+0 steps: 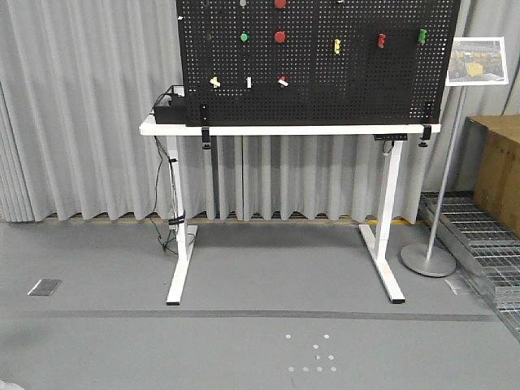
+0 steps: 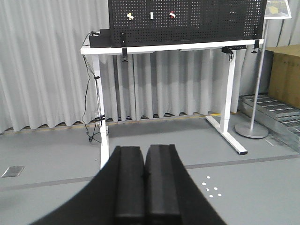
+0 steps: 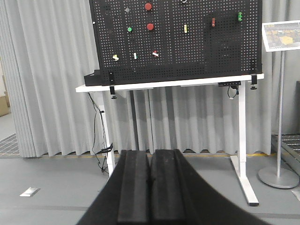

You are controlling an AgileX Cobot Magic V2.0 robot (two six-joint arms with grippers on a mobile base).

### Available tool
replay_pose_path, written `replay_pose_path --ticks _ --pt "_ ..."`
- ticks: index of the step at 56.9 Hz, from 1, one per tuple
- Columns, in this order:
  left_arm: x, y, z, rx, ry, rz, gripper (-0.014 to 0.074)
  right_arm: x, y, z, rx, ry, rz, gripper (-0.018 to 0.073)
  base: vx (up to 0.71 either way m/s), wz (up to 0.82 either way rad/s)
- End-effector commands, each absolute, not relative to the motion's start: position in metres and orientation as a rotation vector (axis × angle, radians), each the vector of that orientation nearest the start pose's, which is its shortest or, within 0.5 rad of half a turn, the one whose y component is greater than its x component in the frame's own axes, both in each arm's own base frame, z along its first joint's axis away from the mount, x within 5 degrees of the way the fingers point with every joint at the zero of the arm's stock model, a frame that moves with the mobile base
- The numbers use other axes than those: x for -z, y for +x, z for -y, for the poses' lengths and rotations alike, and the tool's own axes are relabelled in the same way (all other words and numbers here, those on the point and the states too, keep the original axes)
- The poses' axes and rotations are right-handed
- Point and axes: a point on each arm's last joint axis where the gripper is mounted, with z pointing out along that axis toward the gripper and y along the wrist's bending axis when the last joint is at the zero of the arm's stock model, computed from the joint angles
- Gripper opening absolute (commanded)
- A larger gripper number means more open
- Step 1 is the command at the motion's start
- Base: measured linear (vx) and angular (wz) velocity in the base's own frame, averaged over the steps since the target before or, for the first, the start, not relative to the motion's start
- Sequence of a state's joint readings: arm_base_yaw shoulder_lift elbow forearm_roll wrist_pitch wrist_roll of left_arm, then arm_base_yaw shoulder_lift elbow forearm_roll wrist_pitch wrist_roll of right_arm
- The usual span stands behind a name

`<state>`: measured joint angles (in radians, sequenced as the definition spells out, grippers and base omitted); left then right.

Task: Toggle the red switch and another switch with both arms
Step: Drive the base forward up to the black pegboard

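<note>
Low on the pegboard point(image 1: 341, 89) sit the red switch point(image 1: 283, 80) and, further left, the cream switch point(image 1: 214, 81). Our left gripper point(image 2: 144, 183) and right gripper point(image 3: 150, 183) (both closed, empty) hang well short of it, likely tucked for the approach.

Even, diffuse indoor light; sharp frames, faint shadows.

The pegboard point(image 1: 325, 81) is matt black, perforated. The table point(image 1: 284, 129) has a smooth white top and white-painted metal legs. The curtain point(image 1: 81, 122) is pleated grey cloth. The left gripper point(image 2: 144, 152) is matt black.
</note>
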<state>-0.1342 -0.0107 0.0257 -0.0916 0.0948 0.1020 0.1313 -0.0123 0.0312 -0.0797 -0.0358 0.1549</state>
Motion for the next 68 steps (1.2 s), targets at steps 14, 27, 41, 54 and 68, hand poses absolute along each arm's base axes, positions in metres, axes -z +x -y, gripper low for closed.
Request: replay_pose_path --ticks 14,27,41,54,68 --pt "-0.1983 0.0555 0.0074 0.103 0.103 -1.508 0.0003 -0.2127 0.0541 -0.0078 -0.161 -0.057 -1.382 -0.0006 0.00 0.00" --pt "-0.1983 0.0555 0.0074 0.103 0.103 -1.508 0.0003 -0.2127 0.0541 -0.0078 -0.161 -0.057 -1.382 -0.0006 0.00 0.00" --pt "-0.1983 0.0555 0.0074 0.103 0.103 -1.508 0.0003 -0.2127 0.0541 -0.0078 -0.161 -0.057 -1.382 -0.0006 0.00 0.00" --pt "-0.1983 0.0555 0.0074 0.103 0.103 -1.508 0.0003 -0.2127 0.0541 -0.0078 -0.161 -0.057 -1.382 -0.0006 0.02 -0.01" --pt "-0.1983 0.0555 0.0074 0.103 0.103 -1.508 0.0003 -0.2127 0.0541 -0.0078 -0.161 -0.057 -1.382 -0.0006 0.14 0.02"
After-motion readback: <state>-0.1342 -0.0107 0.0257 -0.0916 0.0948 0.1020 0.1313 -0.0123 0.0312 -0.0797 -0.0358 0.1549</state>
